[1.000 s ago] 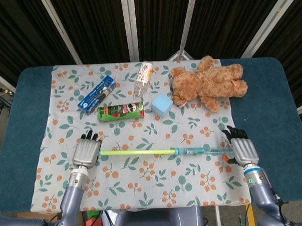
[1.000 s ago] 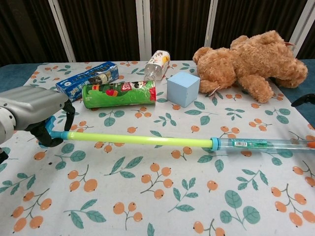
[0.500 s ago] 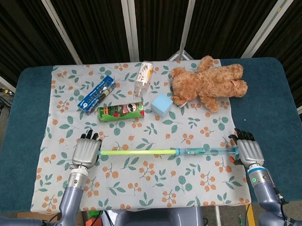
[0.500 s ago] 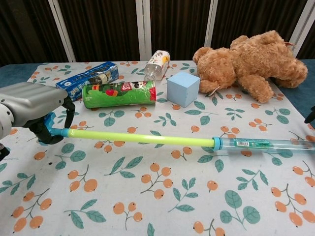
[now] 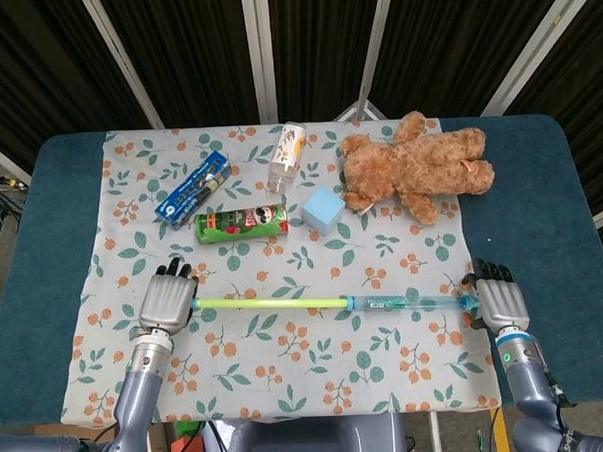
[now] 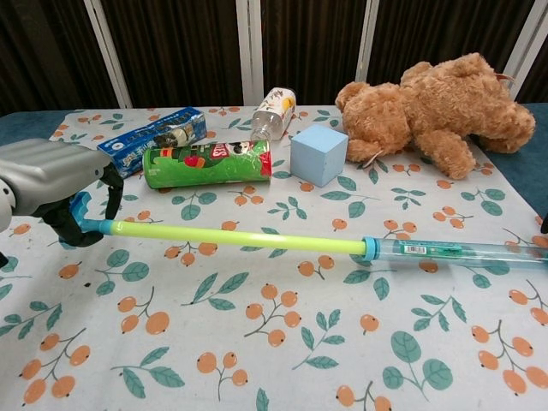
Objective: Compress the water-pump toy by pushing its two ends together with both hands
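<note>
Step in hand: bracing. Left hand (image 5: 166, 302) grips the water-pump toy (image 5: 325, 303) handle; right hand (image 5: 497, 301), grasp unclear, abuts the barrel end. Next: push inward.

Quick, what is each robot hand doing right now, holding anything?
Left robot hand: grips the handle end of the water-pump toy.
Right robot hand: at the toy's clear tube end; whether it holds it cannot be told.
</note>
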`<control>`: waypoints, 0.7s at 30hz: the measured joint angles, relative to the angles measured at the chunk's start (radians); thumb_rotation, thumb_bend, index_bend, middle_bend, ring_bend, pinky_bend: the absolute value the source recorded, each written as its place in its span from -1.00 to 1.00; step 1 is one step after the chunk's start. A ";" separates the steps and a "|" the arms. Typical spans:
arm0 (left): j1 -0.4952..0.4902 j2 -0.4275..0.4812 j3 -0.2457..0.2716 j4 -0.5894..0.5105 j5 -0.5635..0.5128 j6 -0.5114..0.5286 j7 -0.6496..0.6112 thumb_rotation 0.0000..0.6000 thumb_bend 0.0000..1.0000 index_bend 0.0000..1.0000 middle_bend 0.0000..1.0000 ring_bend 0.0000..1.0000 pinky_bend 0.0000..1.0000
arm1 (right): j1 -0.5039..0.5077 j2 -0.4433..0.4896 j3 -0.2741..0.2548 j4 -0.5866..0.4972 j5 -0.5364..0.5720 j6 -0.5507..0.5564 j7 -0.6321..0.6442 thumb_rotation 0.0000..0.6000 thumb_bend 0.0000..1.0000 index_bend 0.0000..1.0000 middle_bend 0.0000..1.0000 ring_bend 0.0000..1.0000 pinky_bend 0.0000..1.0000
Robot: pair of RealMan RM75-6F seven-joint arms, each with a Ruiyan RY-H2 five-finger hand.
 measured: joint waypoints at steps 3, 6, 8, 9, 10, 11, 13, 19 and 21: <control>0.000 0.002 0.001 0.001 -0.001 -0.001 -0.002 1.00 -0.09 0.17 -0.55 -0.77 -0.50 | 0.002 -0.004 -0.004 0.005 0.005 -0.001 -0.009 1.00 -0.34 -0.34 -1.00 -1.00 -1.00; 0.000 0.003 0.002 0.002 -0.002 -0.001 -0.006 1.00 -0.09 0.17 -0.55 -0.77 -0.50 | 0.003 -0.007 -0.007 0.009 0.010 -0.002 -0.016 1.00 -0.34 -0.31 -0.99 -1.00 -1.00; 0.000 0.003 0.003 0.003 -0.002 -0.001 -0.007 1.00 -0.09 0.17 -0.55 -0.77 -0.50 | 0.004 -0.010 -0.009 0.011 0.011 -0.002 -0.018 1.00 -0.34 -0.30 -0.99 -1.00 -1.00; 0.001 0.003 0.004 0.003 -0.002 -0.001 -0.008 1.00 -0.09 0.17 -0.55 -0.77 -0.50 | 0.004 -0.011 -0.009 0.011 0.011 -0.002 -0.019 1.00 -0.34 -0.30 -0.99 -1.00 -1.00; 0.001 0.003 0.004 0.004 -0.002 -0.001 -0.009 1.00 -0.09 0.17 -0.55 -0.77 -0.50 | 0.005 -0.013 -0.009 0.013 0.011 -0.002 -0.019 1.00 -0.34 -0.30 -0.99 -1.00 -1.00; 0.000 0.004 0.004 0.004 -0.001 -0.001 -0.010 1.00 -0.09 0.17 -0.55 -0.77 -0.50 | 0.005 -0.016 -0.010 0.016 0.011 -0.002 -0.019 1.00 -0.34 -0.30 -0.99 -1.00 -1.00; 0.000 0.004 0.003 0.004 -0.002 -0.001 -0.013 1.00 -0.09 0.17 -0.55 -0.77 -0.50 | 0.006 -0.022 -0.010 0.021 0.010 -0.003 -0.018 1.00 -0.34 -0.27 -0.97 -1.00 -1.00; -0.001 0.005 0.002 0.005 -0.002 -0.003 -0.015 1.00 -0.09 0.17 -0.55 -0.77 -0.50 | 0.009 -0.041 -0.010 0.032 -0.013 0.000 -0.012 1.00 -0.34 -0.20 -0.94 -1.00 -1.00; -0.002 0.004 0.004 0.005 -0.002 -0.003 -0.015 1.00 -0.09 0.17 -0.55 -0.77 -0.50 | 0.010 -0.046 -0.011 0.033 -0.022 0.003 -0.009 1.00 -0.34 -0.19 -0.94 -1.00 -1.00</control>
